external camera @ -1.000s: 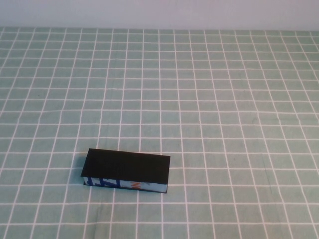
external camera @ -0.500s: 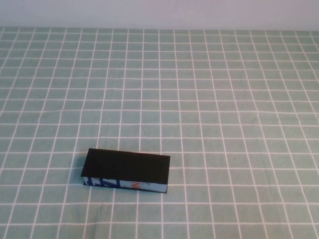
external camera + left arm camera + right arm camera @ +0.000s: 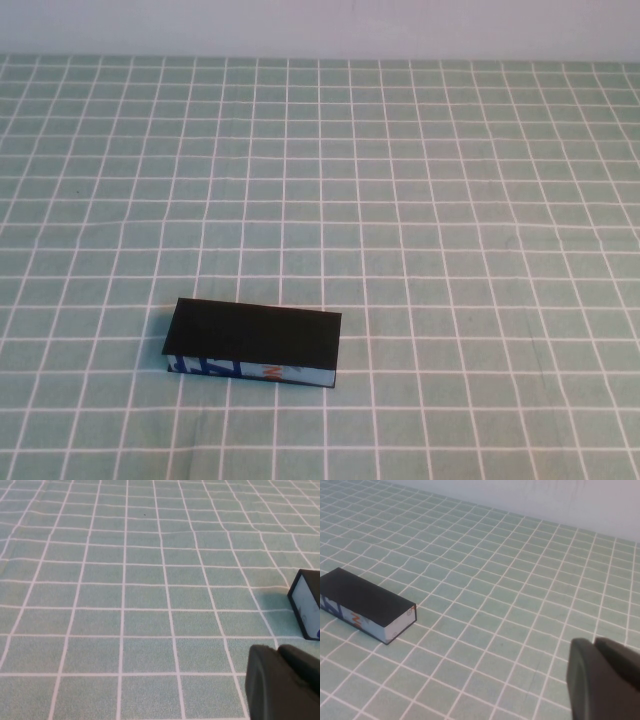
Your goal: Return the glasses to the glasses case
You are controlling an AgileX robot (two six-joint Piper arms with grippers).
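The glasses case [image 3: 254,342] lies closed on the green checked cloth at the front, left of centre, with its matte black lid up and its light blue front side toward me. The glasses are out of view. My left gripper [image 3: 277,651] is shut and empty, low over the cloth, with one end of the case [image 3: 306,611] a short way off. My right gripper [image 3: 594,643] is shut and empty, well apart from the case [image 3: 366,605]. Neither gripper shows in the high view.
The green cloth with a white grid [image 3: 420,200] covers the whole table. A pale wall [image 3: 320,25] runs along the far edge.
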